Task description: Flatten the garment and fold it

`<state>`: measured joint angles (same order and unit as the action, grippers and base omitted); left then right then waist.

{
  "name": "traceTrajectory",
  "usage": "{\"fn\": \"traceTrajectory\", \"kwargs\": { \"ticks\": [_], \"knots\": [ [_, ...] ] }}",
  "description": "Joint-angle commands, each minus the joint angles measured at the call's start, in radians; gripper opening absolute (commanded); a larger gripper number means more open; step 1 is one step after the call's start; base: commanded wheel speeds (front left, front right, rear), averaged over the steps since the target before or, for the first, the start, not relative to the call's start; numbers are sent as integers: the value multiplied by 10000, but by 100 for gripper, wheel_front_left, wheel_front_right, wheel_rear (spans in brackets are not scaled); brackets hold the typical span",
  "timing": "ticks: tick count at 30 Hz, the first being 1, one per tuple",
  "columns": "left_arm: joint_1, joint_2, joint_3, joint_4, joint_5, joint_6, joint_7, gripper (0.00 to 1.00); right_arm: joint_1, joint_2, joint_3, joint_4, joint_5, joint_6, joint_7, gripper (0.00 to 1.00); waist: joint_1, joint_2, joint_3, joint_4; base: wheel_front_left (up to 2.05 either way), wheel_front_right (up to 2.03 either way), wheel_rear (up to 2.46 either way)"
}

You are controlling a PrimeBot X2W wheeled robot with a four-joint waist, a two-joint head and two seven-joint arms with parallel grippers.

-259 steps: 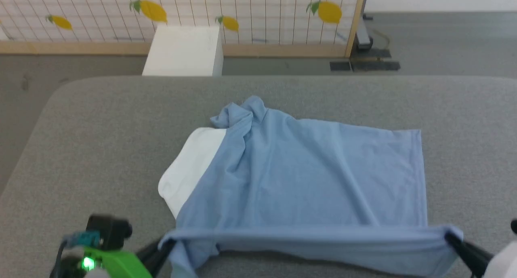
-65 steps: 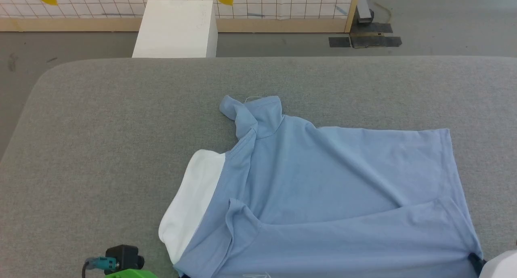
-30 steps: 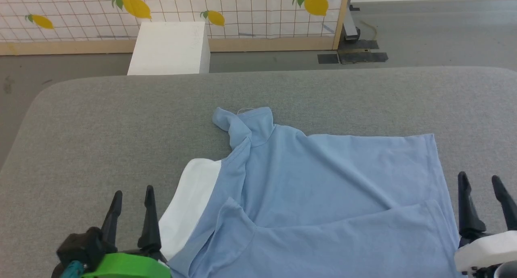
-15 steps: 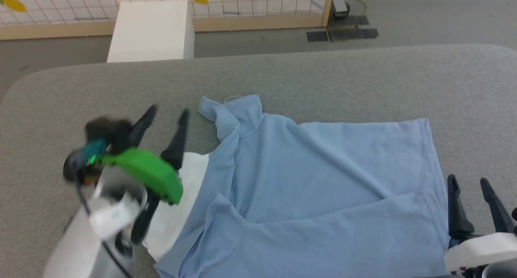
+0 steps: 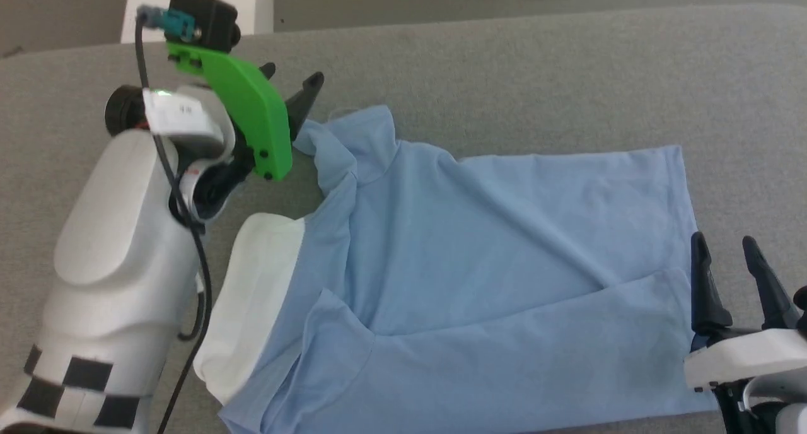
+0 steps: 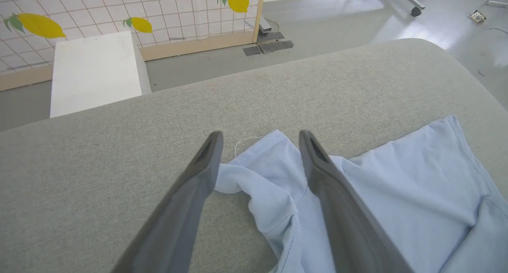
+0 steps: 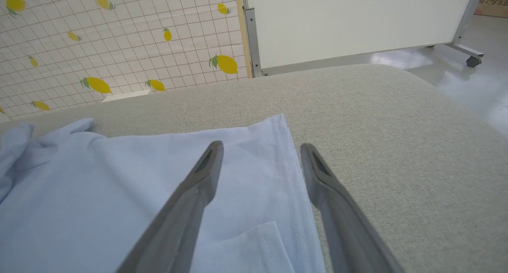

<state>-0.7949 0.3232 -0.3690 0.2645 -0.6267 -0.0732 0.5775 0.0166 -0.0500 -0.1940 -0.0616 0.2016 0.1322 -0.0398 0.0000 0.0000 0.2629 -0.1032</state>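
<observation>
The garment [image 5: 492, 251] is a light blue short-sleeved shirt lying spread on the grey bench [image 5: 504, 62], neck end to the left and bottom hem [image 5: 684, 213] to the right. Its white collar [image 5: 249, 301] lies flat, jutting out past the blue cloth. The far sleeve [image 5: 347, 140] is bunched and twisted on itself. Along the near side a layer of cloth [image 5: 504, 352] is folded over onto the body, and soft diagonal creases cross the middle. The hem edge runs fairly straight.
</observation>
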Motion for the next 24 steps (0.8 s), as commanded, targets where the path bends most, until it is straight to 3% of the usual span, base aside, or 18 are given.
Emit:
{"fn": "traceTrajectory", "kwargs": {
  "ticks": [1,5,11,21,22,23,24],
  "knots": [
    [-365,-94,25,208,-178,36,220,100,-239,-3,14,7,28,-15,-90,100,0,0,677,-240,0,0,0],
    [-937,-42,-38,771,-231,173,933,100,-485,-3,19,53,38,-15,-158,100,0,0,1192,-385,0,0,0],
    [-1306,-41,-143,1443,-239,767,1992,100,-713,-3,45,190,51,-15,-255,100,0,0,1608,-594,0,0,0],
    [-1254,499,-729,1790,494,1403,3028,100,-1016,-3,87,407,202,-15,-416,100,0,0,2091,-868,0,0,0],
    [-1228,571,-803,1762,540,1324,3047,21,-1050,-3,83,432,216,-15,-439,100,0,0,2136,-880,0,0,0],
    [-1196,604,-830,1738,514,1232,3044,0,-1075,-3,81,451,225,-15,-456,100,0,0,2171,-886,0,0,0],
    [-1134,615,-804,1733,421,1172,3057,0,-1103,-3,76,475,234,-15,-477,100,0,0,2196,-885,0,0,0]
  ]
}}
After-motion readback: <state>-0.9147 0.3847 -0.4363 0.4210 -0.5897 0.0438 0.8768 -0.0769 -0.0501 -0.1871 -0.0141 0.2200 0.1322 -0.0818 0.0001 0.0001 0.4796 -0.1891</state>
